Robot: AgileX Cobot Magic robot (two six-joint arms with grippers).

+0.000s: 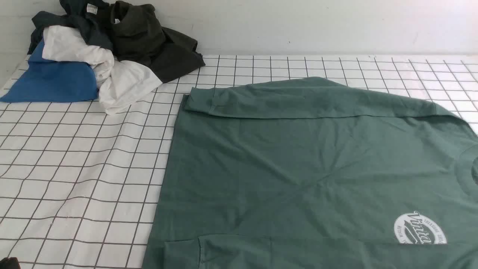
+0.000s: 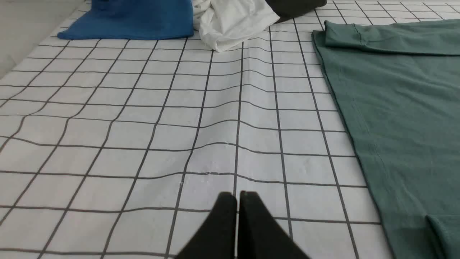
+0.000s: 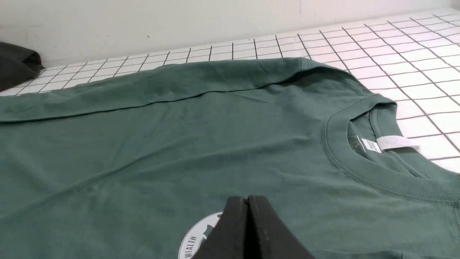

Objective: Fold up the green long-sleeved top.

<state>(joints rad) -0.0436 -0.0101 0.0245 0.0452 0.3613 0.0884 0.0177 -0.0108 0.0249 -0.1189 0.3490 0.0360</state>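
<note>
The green long-sleeved top [image 1: 298, 164] lies flat on the right half of the gridded table, collar to the right, hem to the left. Its white oval logo [image 1: 420, 228] shows near the front right. One sleeve [image 1: 298, 99] is folded across the far edge of the body, and the other cuff [image 1: 183, 252] lies over the near edge. My left gripper [image 2: 237, 196] is shut and empty above bare grid cloth, left of the top's hem [image 2: 345, 118]. Above the chest logo [image 3: 196, 239] my right gripper [image 3: 248, 198] is shut, holding nothing, with the collar [image 3: 363, 151] beside it.
A pile of clothes sits at the far left corner: a blue garment [image 1: 52, 80], a white one [image 1: 112, 78] and a dark olive-black one [image 1: 149, 41]. A white wall [image 1: 298, 26] bounds the table's far edge. White gridded cloth [image 1: 74, 168] covers the table.
</note>
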